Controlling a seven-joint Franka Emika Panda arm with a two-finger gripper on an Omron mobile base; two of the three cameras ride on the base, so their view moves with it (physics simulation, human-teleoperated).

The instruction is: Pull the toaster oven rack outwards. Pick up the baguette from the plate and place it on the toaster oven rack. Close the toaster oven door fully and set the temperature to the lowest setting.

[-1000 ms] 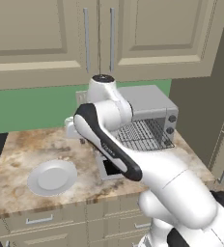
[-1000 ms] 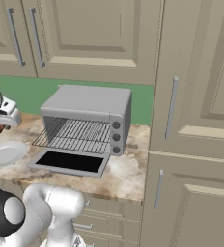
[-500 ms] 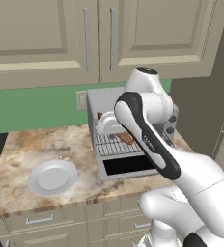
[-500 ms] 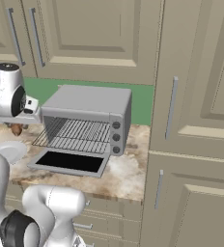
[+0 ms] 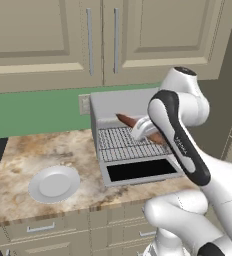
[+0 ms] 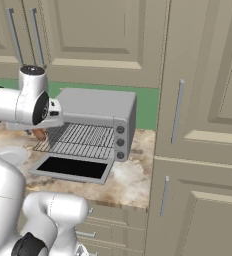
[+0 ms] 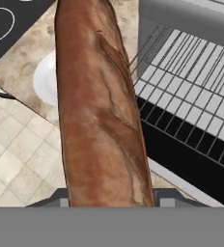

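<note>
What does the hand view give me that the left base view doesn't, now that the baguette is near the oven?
Hand view alone: the baguette's crust up close, running along the gripper, and the floor tiles beyond the counter edge.
Left base view alone: the upper cabinets, the green wall strip, and the baguette held above the pulled-out toaster oven rack, not yet set down.
Both: baguette, rack, the bare plate and the lowered toaster oven door.
</note>
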